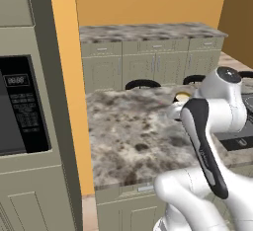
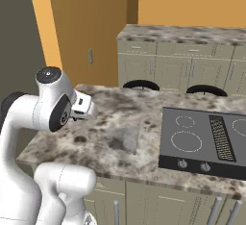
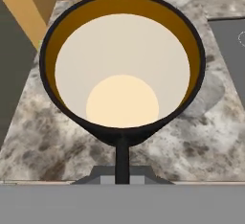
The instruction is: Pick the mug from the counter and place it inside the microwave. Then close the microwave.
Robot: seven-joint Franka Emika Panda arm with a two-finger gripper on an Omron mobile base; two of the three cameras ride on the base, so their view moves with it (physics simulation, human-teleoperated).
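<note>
The gripper [image 3: 122,163] is pinched on the handle of the mug [image 3: 122,65] (open mouth facing the hand camera), holding it above the mottled tabletop [image 3: 201,137], with the microwave [image 1: 20,106] at far left.

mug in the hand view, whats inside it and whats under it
Inside the mug there are only pale cream walls and a lighter round bottom, no contents. Beneath it lies the mottled counter, but the patch directly under the mug is covered by the mug itself.

Black mug [image 3: 122,70] with tan, cream inside, grey-brown mottled counter [image 1: 133,136], black microwave [image 1: 20,106], orange wall [image 2: 192,0]
</note>
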